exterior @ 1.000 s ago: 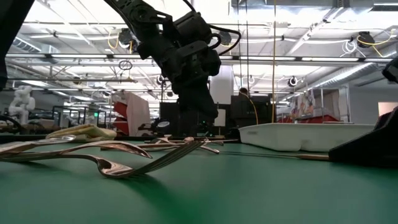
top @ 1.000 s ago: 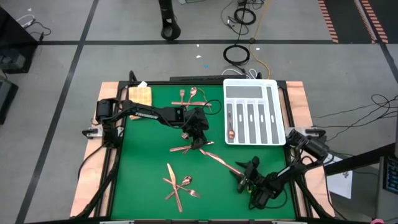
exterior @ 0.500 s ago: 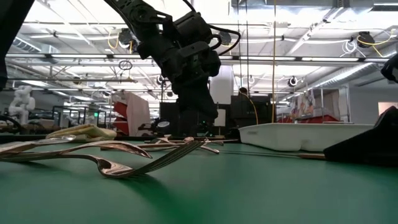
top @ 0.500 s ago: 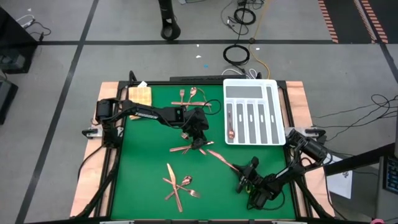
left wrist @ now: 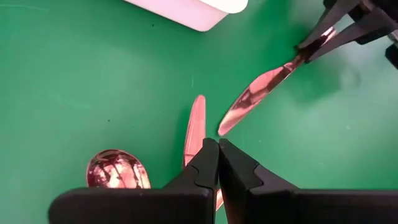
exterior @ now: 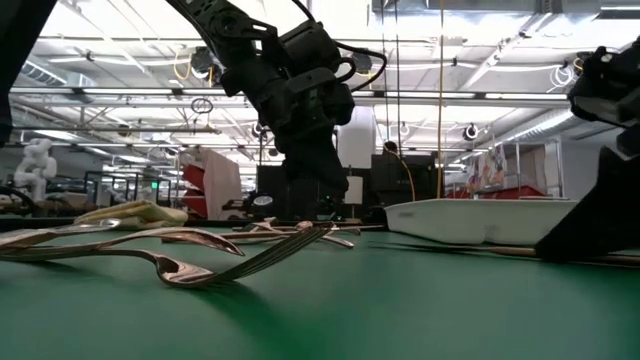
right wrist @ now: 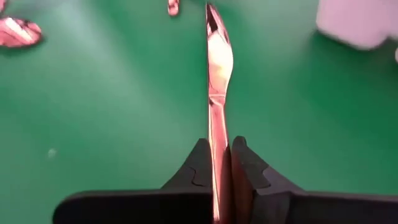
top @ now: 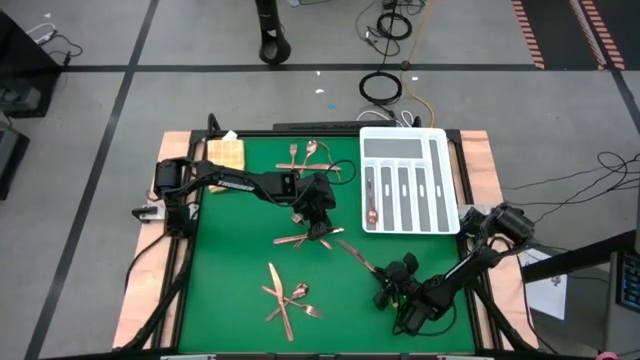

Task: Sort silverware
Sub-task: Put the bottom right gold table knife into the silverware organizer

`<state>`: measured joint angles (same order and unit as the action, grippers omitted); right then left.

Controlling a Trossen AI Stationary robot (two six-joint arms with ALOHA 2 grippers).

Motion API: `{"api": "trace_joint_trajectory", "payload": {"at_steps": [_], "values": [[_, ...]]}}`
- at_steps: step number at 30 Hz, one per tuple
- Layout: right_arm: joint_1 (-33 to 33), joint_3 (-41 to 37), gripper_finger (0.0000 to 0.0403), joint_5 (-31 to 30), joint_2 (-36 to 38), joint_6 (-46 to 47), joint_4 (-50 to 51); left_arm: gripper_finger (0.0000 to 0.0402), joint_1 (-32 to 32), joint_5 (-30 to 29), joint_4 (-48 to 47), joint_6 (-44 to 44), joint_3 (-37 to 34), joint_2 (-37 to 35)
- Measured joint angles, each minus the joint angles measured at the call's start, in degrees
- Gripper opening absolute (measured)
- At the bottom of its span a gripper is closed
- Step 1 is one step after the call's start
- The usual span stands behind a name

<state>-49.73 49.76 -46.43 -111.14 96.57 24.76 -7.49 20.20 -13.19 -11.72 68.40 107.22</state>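
Since a second ago your right pincer [top: 388,281] has closed on the knife [top: 358,255] — its long axis runs diagonally, blade toward the middle cluster [top: 305,236]. Left to right: near-left pile [top: 287,298] — I can't count its pieces; left pincer [top: 320,233] shut; one piece in the tray [top: 408,215].

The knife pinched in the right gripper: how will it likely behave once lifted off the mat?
The knife looks like polished metal, so probably stiff but slippery. The right gripper is shut on its handle end, with the whole blade sticking out, so it may pivot or droop. Slim and flat, it seems unlikely to roll.
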Motion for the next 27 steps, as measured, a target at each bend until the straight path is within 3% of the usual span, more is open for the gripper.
{"api": "trace_joint_trajectory", "payload": {"at_steps": [8,27], "values": [[3.52,2.68,0.0002,3.58,3.35,-5.41,4.04,0.0015,0.02,0.72,0.0,0.08,-0.02,0.0],[4.51,11.71,0.0002,-2.22,4.3,-3.61,17.6,0.0015,0.0,0.9,-1.1,0.55,-0.02,0.0]]}}
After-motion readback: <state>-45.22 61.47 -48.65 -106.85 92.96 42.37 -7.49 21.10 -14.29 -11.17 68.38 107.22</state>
